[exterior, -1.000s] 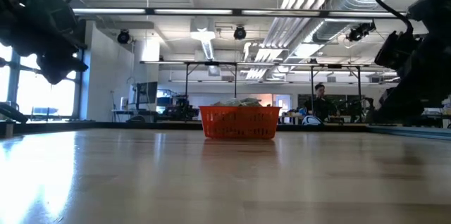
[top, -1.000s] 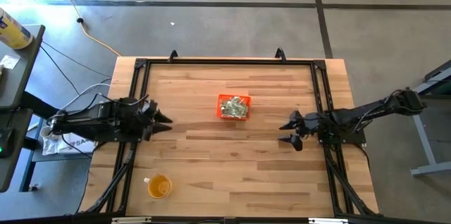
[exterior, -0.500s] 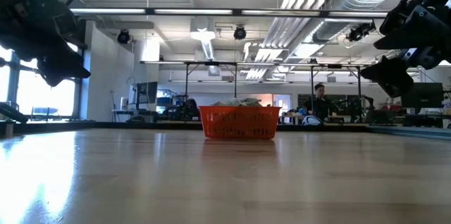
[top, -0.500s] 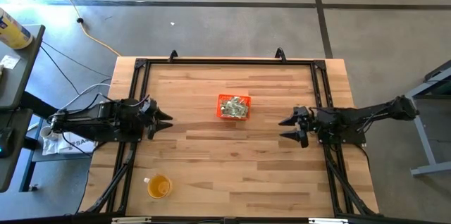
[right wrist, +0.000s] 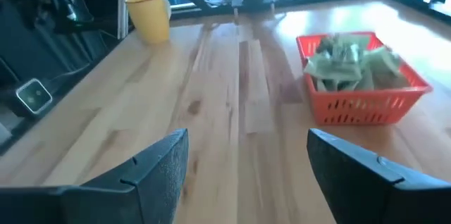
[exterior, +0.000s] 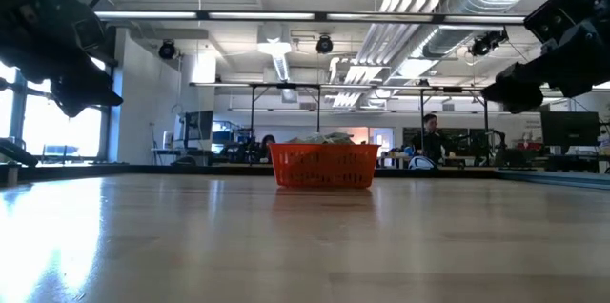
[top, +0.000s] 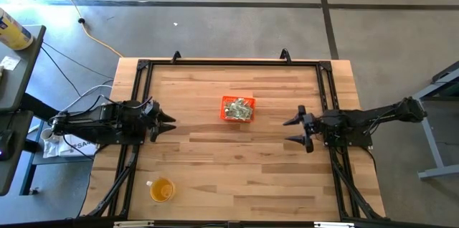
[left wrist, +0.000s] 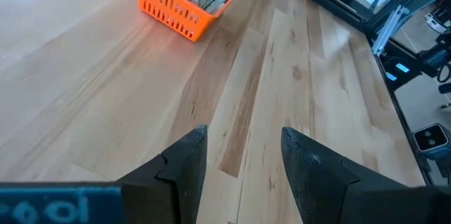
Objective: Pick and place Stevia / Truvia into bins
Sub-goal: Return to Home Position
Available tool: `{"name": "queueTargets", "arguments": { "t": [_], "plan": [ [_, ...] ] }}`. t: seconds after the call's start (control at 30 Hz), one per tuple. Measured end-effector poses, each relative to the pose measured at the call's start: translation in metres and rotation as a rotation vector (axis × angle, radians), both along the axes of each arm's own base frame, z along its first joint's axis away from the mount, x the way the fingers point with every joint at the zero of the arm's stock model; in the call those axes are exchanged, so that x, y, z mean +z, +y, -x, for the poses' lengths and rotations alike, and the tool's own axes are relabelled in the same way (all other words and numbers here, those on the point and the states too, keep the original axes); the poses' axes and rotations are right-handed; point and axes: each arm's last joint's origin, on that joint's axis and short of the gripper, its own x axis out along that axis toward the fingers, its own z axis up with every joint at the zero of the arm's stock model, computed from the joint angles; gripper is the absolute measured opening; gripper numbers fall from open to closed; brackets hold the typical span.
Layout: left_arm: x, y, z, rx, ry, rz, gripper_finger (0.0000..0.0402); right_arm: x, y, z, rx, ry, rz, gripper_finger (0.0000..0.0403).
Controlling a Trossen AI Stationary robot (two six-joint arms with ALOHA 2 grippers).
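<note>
While both arms reach in from opposite sides, a pale wooden worktop [top: 237, 163] lies under them. An open workshop with ceiling ducts, lamps and rows of benches stretches beyond it. A person [exterior: 431, 133] stands far back in that room. A yellow cup [top: 162, 189] stands near the worktop's near left corner.

At the left edge, the left gripper [top: 171, 122] hovers above the wood, its fingers spread apart with nothing between them. It sits almost where it was a second ago. The orange bin [exterior: 324, 168] has not shifted: it rests midway between the left and right edges, nearer the far edge than the near one. By the right edge, the right gripper [top: 288, 131] has risen in the low view since a second ago. Its fingers stand as wide apart as before, and it holds nothing.

The bin's walls run nearly parallel to the worktop's edges, with only a slight turn. The Stevia sachets [top: 238, 110] are all heaped inside it and rise above the rim. They lie at mixed angles, so their long sides share no common direction.
</note>
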Motion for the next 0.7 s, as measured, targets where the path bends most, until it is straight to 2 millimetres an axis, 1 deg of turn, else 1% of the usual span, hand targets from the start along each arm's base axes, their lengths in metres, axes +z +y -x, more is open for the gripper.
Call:
{"name": "queueTargets", "arguments": {
  "t": [0.07, 0.2, 0.33, 0.47, 0.57, 0.63, 0.7],
  "plan": [
    [0.0, 0.0, 0.0, 0.013, -0.001, -0.006, 0.0216, 0.0, 0.0, 0.0, 0.003, -0.005, 0.035, 0.0279],
    [-0.001, 0.003, 0.001, 0.106, 0.02, -0.048, 0.0216, 0.002, 0.0, 0.0, 0.022, -0.028, 0.047, 0.0279],
    [-0.001, 0.004, 0.001, 0.12, 0.016, -0.055, 0.0216, 0.011, 0.003, -0.002, 0.139, -0.146, 0.225, 0.0279],
    [0.0, 0.004, 0.001, 0.105, 0.014, -0.097, 0.0216, 0.02, 0.004, -0.002, 0.199, -0.258, 0.314, 0.0279],
    [0.003, 0.002, -0.001, 0.005, -0.017, -0.193, 0.0216, 0.022, 0.003, -0.003, 0.159, -0.273, 0.306, 0.0279],
    [0.004, 0.001, -0.001, -0.041, -0.029, -0.199, 0.0216, 0.022, 0.002, -0.003, 0.113, -0.263, 0.264, 0.0279],
    [0.007, 0.001, -0.003, -0.046, -0.065, -0.197, 0.0216, 0.021, 0.001, -0.003, 0.065, -0.247, 0.218, 0.0279]
  ]
}}
